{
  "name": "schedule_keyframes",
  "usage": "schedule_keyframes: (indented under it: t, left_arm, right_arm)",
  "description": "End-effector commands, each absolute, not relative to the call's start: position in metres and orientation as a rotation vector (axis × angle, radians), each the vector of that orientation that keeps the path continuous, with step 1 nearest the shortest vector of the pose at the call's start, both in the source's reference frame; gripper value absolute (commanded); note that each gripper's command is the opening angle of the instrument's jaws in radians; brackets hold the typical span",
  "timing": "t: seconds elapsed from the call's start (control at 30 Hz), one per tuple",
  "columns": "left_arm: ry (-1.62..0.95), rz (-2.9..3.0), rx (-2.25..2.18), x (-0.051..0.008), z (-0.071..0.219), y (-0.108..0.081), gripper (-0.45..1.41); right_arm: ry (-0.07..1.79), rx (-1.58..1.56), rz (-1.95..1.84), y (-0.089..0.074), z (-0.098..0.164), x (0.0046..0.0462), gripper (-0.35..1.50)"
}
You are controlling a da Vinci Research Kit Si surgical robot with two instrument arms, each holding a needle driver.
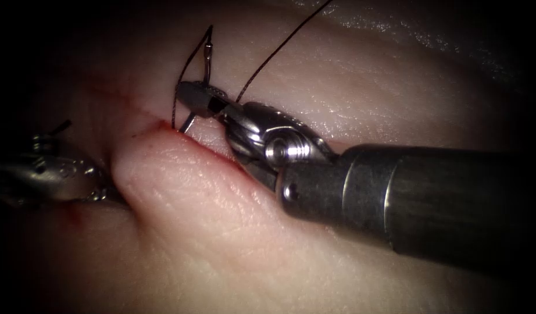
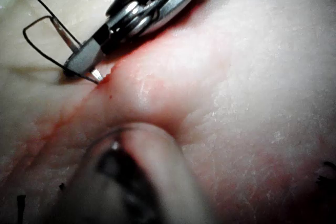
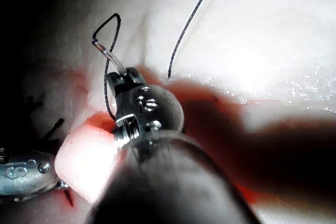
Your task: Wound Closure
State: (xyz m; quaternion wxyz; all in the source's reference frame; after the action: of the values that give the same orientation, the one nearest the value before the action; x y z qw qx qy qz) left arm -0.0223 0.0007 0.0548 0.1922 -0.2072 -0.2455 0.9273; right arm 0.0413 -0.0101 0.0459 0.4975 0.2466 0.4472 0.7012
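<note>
Left tool grasping the raised left tissue edge beside the cut — right tool clenched mid-curve on the needle, tip at the cut's far end, thread trailing far-right over open tissue.

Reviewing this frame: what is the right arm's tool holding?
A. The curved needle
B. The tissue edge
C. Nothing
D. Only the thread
A. The right tool is shut on the curved needle near its middle; the swaged end with the thread rises above the jaws, and the tip end points down to the cut. The left tool holds the tissue lip.
</note>
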Motion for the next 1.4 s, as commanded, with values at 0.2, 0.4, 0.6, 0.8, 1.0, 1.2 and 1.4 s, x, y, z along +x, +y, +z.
schedule_keyframes:
  t: [0.2, 0.4, 0.6, 0.8, 1.0, 1.2, 1.4]
  left_arm:
    - [-0.692, 2.597, -0.581, -0.0221, 0.0554, 0.0003, -0.27]
    - [-0.692, 2.597, -0.581, -0.022, 0.0554, 0.0003, -0.27]
    - [-0.688, 2.597, -0.581, -0.022, 0.0555, 0.0, -0.27]
    - [-0.687, 2.597, -0.581, -0.022, 0.0555, 0.0, -0.27]
    - [-0.688, 2.597, -0.581, -0.0219, 0.0555, 0.0, -0.27]
    - [-0.687, 2.597, -0.581, -0.0219, 0.0554, -0.0001, -0.27]
    - [-0.687, 2.596, -0.581, -0.0219, 0.0554, -0.0001, -0.27]
  right_arm:
    - [1.087, 0.759, 1.789, -0.0101, 0.0446, 0.0428, -0.35]
    - [1.088, 0.848, 1.821, -0.0102, 0.0439, 0.0432, -0.35]
    - [1.115, 0.905, 1.859, -0.01, 0.0434, 0.0434, -0.35]
    - [1.143, 0.958, 1.873, -0.0099, 0.0421, 0.0439, -0.35]
    - [1.133, 1.023, 1.902, -0.0102, 0.0418, 0.0445, -0.35]
    - [1.093, 1.132, 1.974, -0.0104, 0.0418, 0.0445, -0.35]
    - [1.072, 1.2, 2.009, -0.0105, 0.0415, 0.0445, -0.35]
